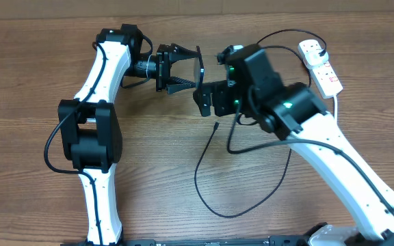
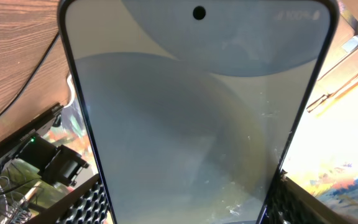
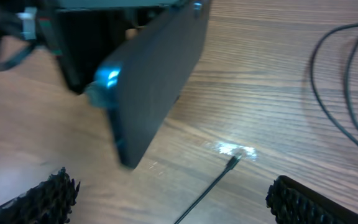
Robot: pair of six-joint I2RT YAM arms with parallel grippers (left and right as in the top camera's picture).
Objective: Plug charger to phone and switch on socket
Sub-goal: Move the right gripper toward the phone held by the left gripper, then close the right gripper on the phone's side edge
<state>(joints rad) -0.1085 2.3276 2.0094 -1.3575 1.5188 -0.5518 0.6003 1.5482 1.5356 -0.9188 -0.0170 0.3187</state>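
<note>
My left gripper (image 1: 183, 70) is shut on the phone (image 1: 201, 68) and holds it on edge above the table. In the left wrist view the phone's pale screen (image 2: 191, 124) fills the frame between the finger pads (image 2: 185, 214). My right gripper (image 1: 207, 102) is open and empty just in front of the phone. In the right wrist view its fingers (image 3: 179, 205) hang above the table, with the phone's dark back (image 3: 157, 81) at upper left. The charger's connector tip (image 1: 215, 125) lies on the table; the right wrist view shows it (image 3: 232, 162) between the fingers. The black cable loops back to the plug (image 1: 318, 49) on the socket (image 1: 323, 68).
The charger cable forms a wide loop (image 1: 231, 212) across the middle front of the wooden table. More cable runs at the right of the right wrist view (image 3: 347, 81). The socket's white cord (image 1: 336, 102) runs down by the right arm.
</note>
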